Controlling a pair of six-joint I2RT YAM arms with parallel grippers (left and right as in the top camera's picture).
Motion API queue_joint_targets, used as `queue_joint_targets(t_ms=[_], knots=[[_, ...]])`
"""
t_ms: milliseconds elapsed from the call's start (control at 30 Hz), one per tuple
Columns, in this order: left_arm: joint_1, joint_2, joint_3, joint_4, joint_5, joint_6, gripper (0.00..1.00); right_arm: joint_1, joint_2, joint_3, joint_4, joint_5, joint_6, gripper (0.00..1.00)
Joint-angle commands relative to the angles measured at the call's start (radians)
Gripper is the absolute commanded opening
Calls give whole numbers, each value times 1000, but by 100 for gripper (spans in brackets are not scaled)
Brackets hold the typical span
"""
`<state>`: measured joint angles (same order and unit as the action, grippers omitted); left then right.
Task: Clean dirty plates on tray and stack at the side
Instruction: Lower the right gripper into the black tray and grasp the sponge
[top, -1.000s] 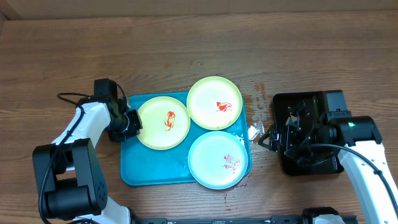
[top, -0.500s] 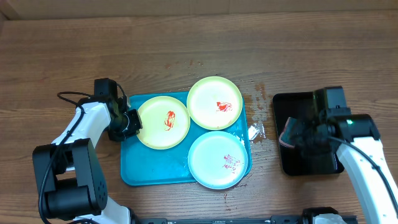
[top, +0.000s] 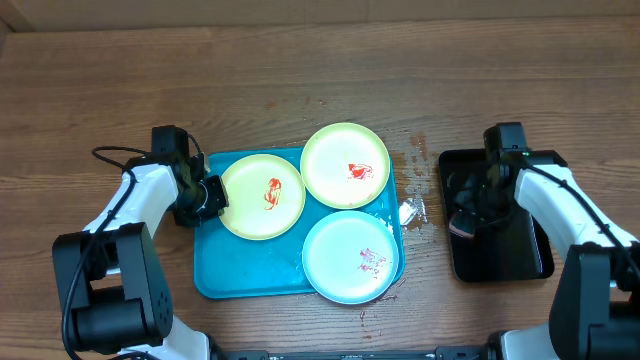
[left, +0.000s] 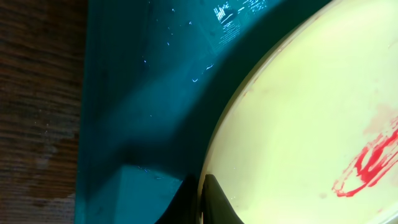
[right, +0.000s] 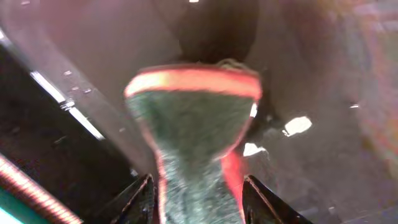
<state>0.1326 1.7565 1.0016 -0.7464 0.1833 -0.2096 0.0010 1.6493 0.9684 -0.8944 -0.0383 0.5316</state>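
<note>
Three sauce-smeared plates lie on the turquoise tray (top: 230, 275): a yellow-green one (top: 262, 196) on the left, another yellow-green one (top: 345, 165) at the back, and a light-blue one (top: 350, 256) in front. My left gripper (top: 212, 195) is shut on the left plate's rim. The left wrist view shows that plate (left: 298, 112) pinched at my left gripper (left: 202, 202), over the tray (left: 143, 93). My right gripper (top: 468, 215) is over the black tray (top: 520, 255). The right wrist view shows a green, red-edged sponge (right: 193, 118) squeezed between the jaws of my right gripper (right: 198, 199).
A crumpled clear wrapper (top: 410, 211) lies on the wooden table between the turquoise tray and the black tray. Small red sauce spots (top: 415, 150) mark the wood behind it. A thin cable (top: 110, 155) loops by my left arm.
My right gripper turned from the black tray's left edge onto the tray, where it closed from wide open onto the sponge. The left arm and the plates have not moved.
</note>
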Motion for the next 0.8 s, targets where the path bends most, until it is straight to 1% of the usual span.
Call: queue_joint_targets(t_ms=[0,300,333,400,433,500,567,700,767], knots=[[5,9,10,8,-37,11,4,-31,16,-2,8,41,16,48],[5,9,10,14,-37,11,4,-29,39,-3,54,19,-8,45],[5,9,10,14,-37,11,4,-29,48,-3,56,5,-8,43],[5,9,10,14,-37,11,4,-29,63,-3,59,-12,-8,36],[5,9,10,14,-37,11,4,-29,73,-3,61,-18,-8,29],[5,9,10,14,-37,11,4,-29,82,-3,65,-20,-9,24],[5,9,10,14,-37,11,4,-29,84,-3,68,-19,-9,4],[4,9,10,16,-37,11,4,-29,77,11,45,-2,-21,4],[5,9,10,20,-37,11,4,-29,63,35,19,4,-55,4]])
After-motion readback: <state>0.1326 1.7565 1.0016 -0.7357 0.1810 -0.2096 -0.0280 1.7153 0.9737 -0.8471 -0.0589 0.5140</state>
